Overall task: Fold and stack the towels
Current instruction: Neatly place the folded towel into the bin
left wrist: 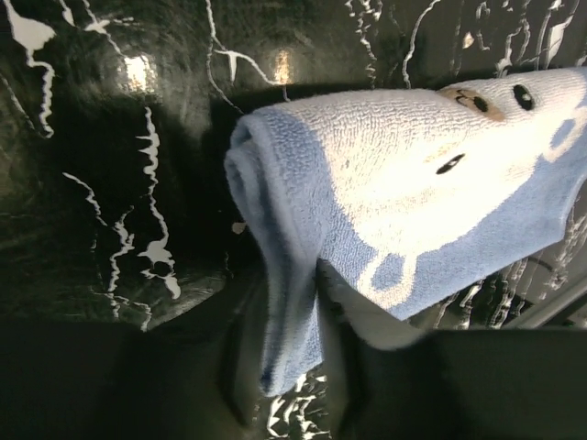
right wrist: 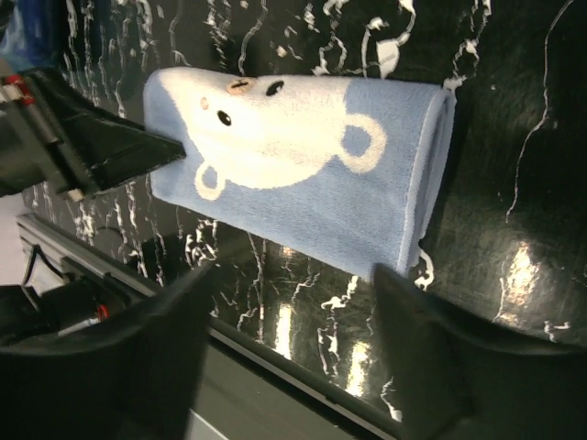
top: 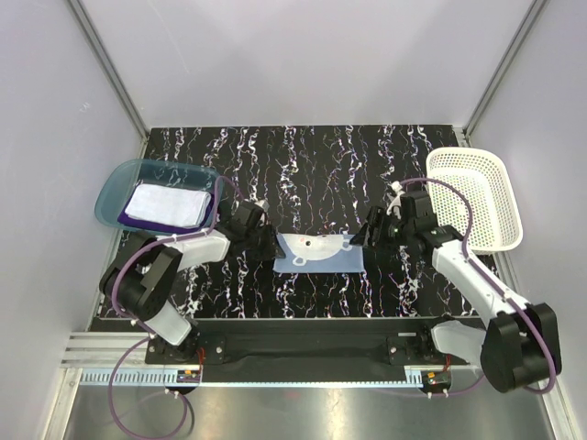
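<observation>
The left gripper (top: 269, 246) has its fingers (right wrist: 128, 151) pinched together on the 9 o'clock end of the light blue towel (top: 318, 253). In the left wrist view a strip of that cloth hangs down between the two dark fingers, and the end above them is bunched into a rounded fold. The right wrist view shows the same fingers as a closed dark wedge meeting the towel's edge.

The right gripper (right wrist: 293, 312) has its fingers (right wrist: 138, 348) spread wide apart with nothing between them. It sits just off the towel's 3 o'clock end, and whether it touches the cloth cannot be told.

The light blue towel lies folded into a short band at the middle of the black marbled table (top: 312, 165), between the two grippers. Its long side runs from 9 to 3 o'clock. The top face carries a white animal-face pattern with small dark dots, and the folded edge at 3 o'clock looks neat and doubled.

Out at 10 o'clock stands the translucent teal tray (top: 115, 183). In it the white towel (top: 165, 203) lies folded on top of the deep purple towel (top: 133, 223), whose edge shows along the near and left sides.

At 2 o'clock, well apart from the towels, sits the white mesh basket (top: 431, 163).
</observation>
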